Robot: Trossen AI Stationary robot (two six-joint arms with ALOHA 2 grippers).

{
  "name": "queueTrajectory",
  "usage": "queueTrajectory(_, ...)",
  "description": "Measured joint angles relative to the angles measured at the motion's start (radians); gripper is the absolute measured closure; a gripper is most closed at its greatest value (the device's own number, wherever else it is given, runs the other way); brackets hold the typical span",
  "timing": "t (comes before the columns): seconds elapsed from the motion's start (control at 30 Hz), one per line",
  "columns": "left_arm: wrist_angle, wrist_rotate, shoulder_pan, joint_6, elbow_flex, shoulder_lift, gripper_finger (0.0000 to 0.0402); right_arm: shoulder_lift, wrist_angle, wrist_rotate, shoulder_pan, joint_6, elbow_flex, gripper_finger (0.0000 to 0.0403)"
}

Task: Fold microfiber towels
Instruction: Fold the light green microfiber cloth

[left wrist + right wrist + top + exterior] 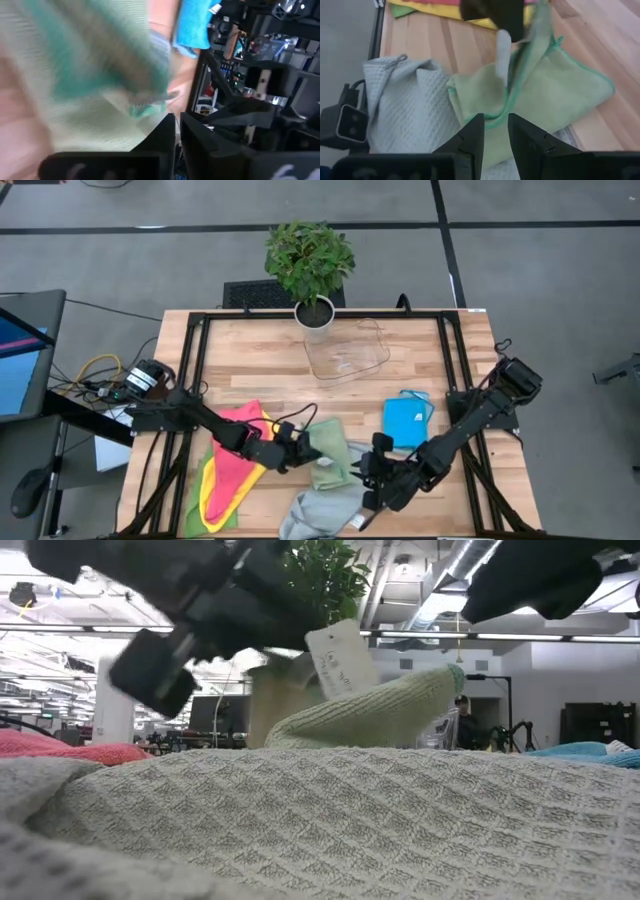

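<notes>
Mid-task: blue towel [407, 422] folded at 3 o'clock; green towel [327, 452] at centre half-folded, left gripper [308, 442] closed above it, empty, right gripper [372, 478] part-open, holding nothing; grey towel [322, 508] at 6, pink [238, 452] and yellow [215, 502] towels at 8 unfolded.

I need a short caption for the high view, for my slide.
Left gripper shut above the green towel, right gripper beside it, on a wooden table.

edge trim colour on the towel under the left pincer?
Teal-green trim on the pale green microfiber towel; clearest in the right wrist view.
</notes>
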Motion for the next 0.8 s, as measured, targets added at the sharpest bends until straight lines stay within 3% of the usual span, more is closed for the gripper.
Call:
queueTrajectory(0.33, -0.083, 0.113, 0.093, 0.122, 0.075, 0.004, 0.0401, 0.000, 0.001, 0.000, 0.014, 0.016, 0.000, 0.0286)
queueTrajectory(0.8, -0.172, 0.183, 0.164, 0.234, 0.141, 0.005, 0.0401, 0.102, 0.060, -0.028, -0.044, 0.078, -0.001, 0.0213)
